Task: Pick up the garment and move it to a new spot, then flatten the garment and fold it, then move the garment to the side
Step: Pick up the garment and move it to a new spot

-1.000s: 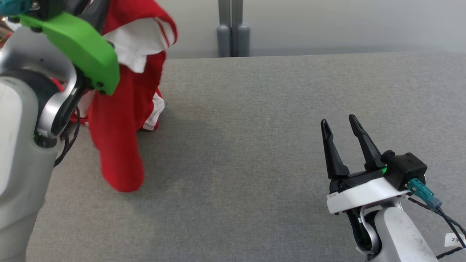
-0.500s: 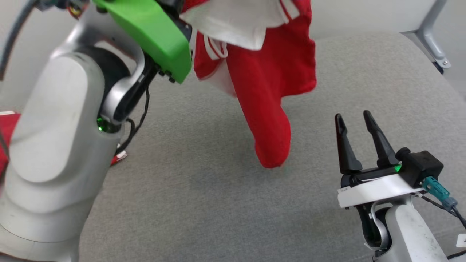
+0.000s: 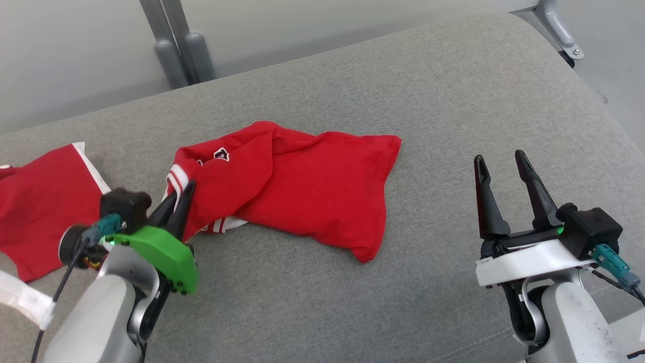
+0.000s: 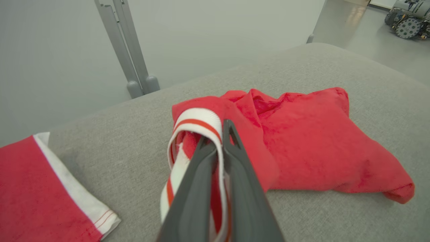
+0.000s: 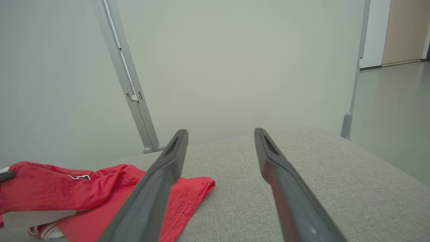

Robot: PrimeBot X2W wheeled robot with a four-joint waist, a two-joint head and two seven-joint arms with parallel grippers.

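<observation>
1. Progress, judged: garment lies on the grey padded surface, not hanging, so the carry to a new spot looks at or near its end. It has not been let go.
2. Garment condition: a red shirt, bunched and doubled over itself, with a striped white-and-red trim and a small badge facing up. Not flat and not folded. Flattening, folding and the move to the side are all left to do.
3. Left gripper: fingers pressed together on the striped trim at the near-left end of the garment. In the left wrist view the band loops over and between the fingers.
4. Right gripper: fingers spread wide, nothing between them. It hangs above bare surface, well apart from the garment, off to the garment's right.
5. Position: the bulk of the garment stretches from the left gripper toward the middle of the surface; its far corner points toward the right gripper.
6. Other item: a second red cloth with a white edge lies flat at far left, apart from the garment.
</observation>
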